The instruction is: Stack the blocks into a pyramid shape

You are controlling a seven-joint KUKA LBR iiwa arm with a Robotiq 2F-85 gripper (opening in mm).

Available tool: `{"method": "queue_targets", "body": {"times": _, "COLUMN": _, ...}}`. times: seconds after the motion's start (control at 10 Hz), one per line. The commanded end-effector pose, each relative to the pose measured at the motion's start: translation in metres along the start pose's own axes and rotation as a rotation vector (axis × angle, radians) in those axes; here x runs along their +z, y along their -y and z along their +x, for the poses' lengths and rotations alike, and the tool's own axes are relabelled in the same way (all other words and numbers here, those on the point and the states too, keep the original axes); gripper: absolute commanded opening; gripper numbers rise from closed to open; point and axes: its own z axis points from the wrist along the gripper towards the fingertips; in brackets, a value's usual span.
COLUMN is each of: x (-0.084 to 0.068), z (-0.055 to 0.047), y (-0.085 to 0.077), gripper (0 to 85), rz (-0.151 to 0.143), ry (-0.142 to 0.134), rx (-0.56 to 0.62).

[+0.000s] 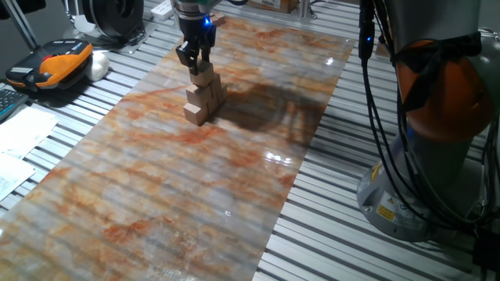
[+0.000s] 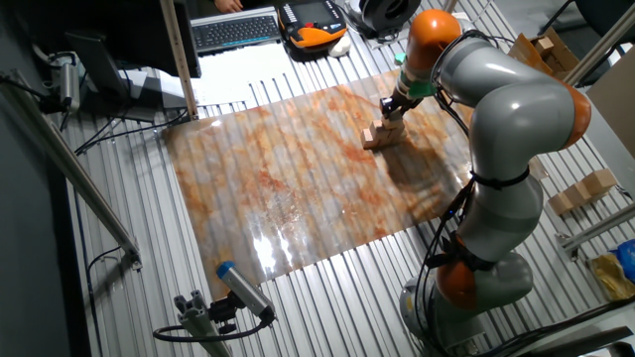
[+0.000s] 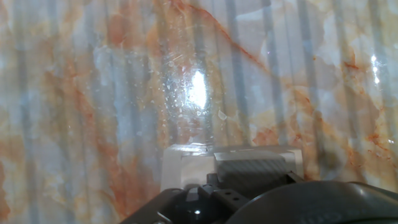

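Marbled sheet point(image 1: 156, 195): our work surface. Gripper point(image 1: 194, 64) directly over stacked blocks point(image 1: 205, 94), fingers closed around the top block point(image 1: 203, 76), we judge, seating the pyramid's peak.

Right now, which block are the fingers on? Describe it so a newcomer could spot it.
Find the marbled orange sheet on the slatted table. At its far end stands a small pile of tan blocks. It is the topmost block, the only one between the black fingers.

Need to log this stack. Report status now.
Gripper down on the top block of the pyramid; jaws astride it, grip unconfirmed. Stack upright on the marbled mat. Nothing in the way.
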Motion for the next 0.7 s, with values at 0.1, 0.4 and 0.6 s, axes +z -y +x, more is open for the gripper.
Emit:
{"method": "queue_targets", "body": {"times": 0.1, "x": 0.0001, "z": 0.0002, "y": -0.0002, "gripper": 0.0, "rz": -0.002, "ry": -0.002, "rx": 0.000}}
{"method": "queue_targets", "body": {"times": 0.4, "x": 0.0007, "z": 0.0002, "y": -0.0013, "gripper": 0.0, "rz": -0.002, "ry": -0.005, "rx": -0.005}}
{"method": "queue_targets", "body": {"times": 0.6, "x": 0.0007, "z": 0.0004, "y": -0.0012, "gripper": 0.0, "rz": -0.012, "ry": -0.016, "rx": -0.014}}
